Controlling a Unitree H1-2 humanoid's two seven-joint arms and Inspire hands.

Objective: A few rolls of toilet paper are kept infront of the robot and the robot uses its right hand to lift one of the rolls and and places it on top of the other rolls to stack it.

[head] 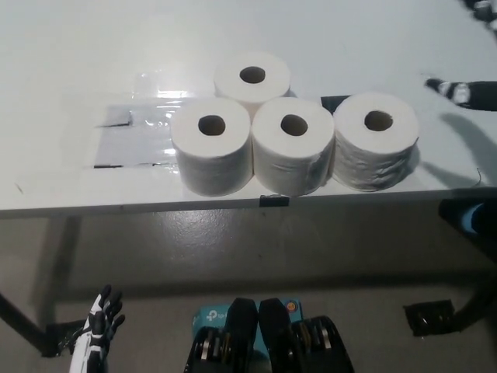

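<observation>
Black right hand (466, 92), grip unreadable, has the rightmost toilet roll (377, 140) at its eight o'clock, upright; white left hand (99, 330) spread, far.

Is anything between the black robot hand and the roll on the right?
Nothing visible. The right robot hand hovers at the picture's right edge, and only bare table lies between it and the rightmost roll.

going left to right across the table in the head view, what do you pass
clear tape patch → left front roll → back roll → middle front roll → right roll → right hand
</observation>
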